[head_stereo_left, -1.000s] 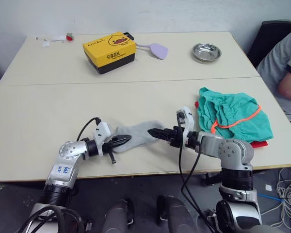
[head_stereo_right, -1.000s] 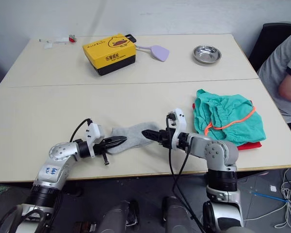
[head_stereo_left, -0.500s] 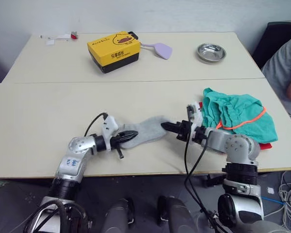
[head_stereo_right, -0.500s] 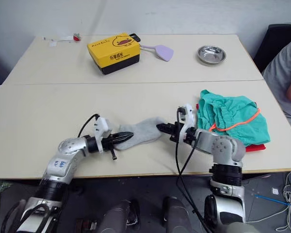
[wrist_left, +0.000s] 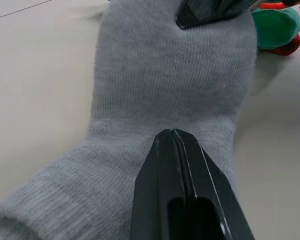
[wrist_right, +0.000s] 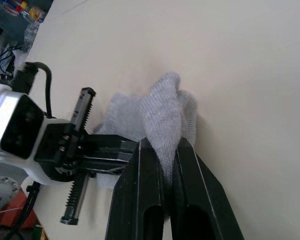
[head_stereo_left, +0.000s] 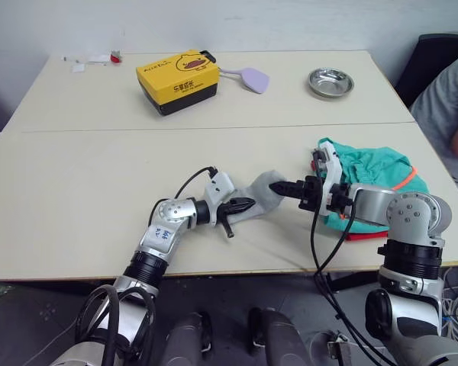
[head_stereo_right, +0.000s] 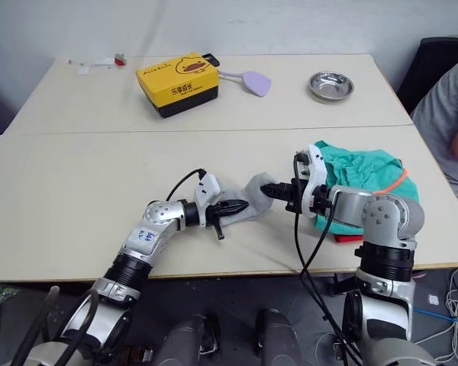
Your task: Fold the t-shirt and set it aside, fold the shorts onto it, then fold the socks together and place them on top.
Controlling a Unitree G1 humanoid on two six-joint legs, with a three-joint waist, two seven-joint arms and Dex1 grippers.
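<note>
Pinching socks (head_stereo_left: 261,195): right hand (head_stereo_left: 278,186) clamped on one end | left hand (head_stereo_left: 246,204) closed on other | yellow box (head_stereo_left: 177,80) lettering readable

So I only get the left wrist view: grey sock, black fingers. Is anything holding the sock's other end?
Observer: Yes, the right gripper is shut on the socks' far end.
Operator: And the green and red bit in the corner?
Observer: Shorts lying on a t-shirt, near the table's right edge.
Operator: Anything else on the table?
Observer: A yellow box and a metal bowl at the far side.
</note>
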